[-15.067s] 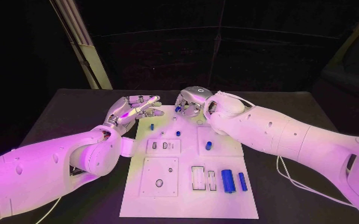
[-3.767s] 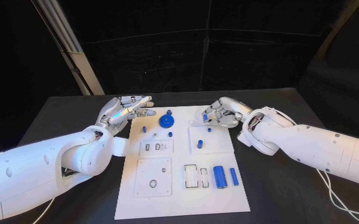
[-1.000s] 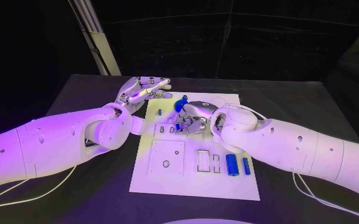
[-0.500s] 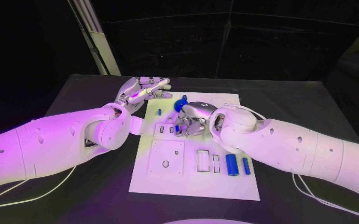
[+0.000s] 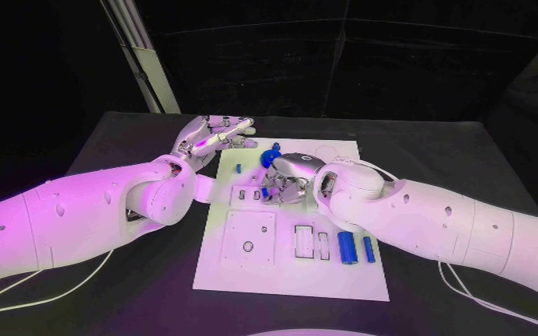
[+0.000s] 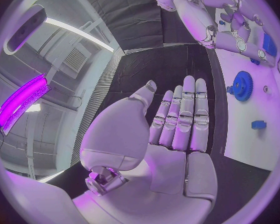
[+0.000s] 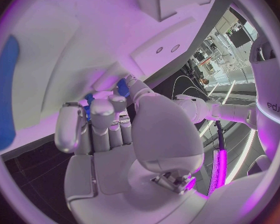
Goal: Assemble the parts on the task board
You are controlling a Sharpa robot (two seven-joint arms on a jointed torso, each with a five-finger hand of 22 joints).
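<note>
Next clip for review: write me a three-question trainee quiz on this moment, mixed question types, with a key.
1. True or false: the left hand holds a small blue part.
2. Which hand has its fingers down on the white rectangular task board? A) left B) right
3. What toothed part stands on the board's far end?

Key: 1. False, it is open and flat. 2. B, the right hand. 3. The blue plastic gear.

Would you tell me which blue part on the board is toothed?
The blue gear, a flat toothed disc at the task board's far end; the other parts are plain pegs and cylinders.
</note>
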